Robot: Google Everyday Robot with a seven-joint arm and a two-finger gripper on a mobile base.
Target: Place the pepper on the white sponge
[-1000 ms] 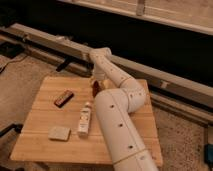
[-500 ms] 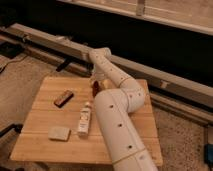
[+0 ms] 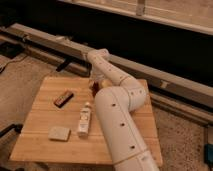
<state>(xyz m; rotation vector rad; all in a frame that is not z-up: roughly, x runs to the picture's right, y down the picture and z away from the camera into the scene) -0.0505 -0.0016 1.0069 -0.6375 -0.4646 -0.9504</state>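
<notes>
The white sponge point(image 3: 59, 133) lies flat near the front left of the wooden table point(image 3: 45, 115). My gripper point(image 3: 93, 83) hangs from the arm point(image 3: 117, 90) over the back middle of the table, pointing down. A small red-brown thing, seemingly the pepper point(image 3: 93, 89), shows right at the gripper's tip, partly hidden by it. I cannot tell whether it is held or rests on the table. The gripper is far from the sponge, behind it and to its right.
A flat dark brown block point(image 3: 63, 98) lies at the left middle of the table. A slim white bottle point(image 3: 84, 120) lies on its side between the sponge and my arm. A long rail point(image 3: 45, 42) runs behind the table.
</notes>
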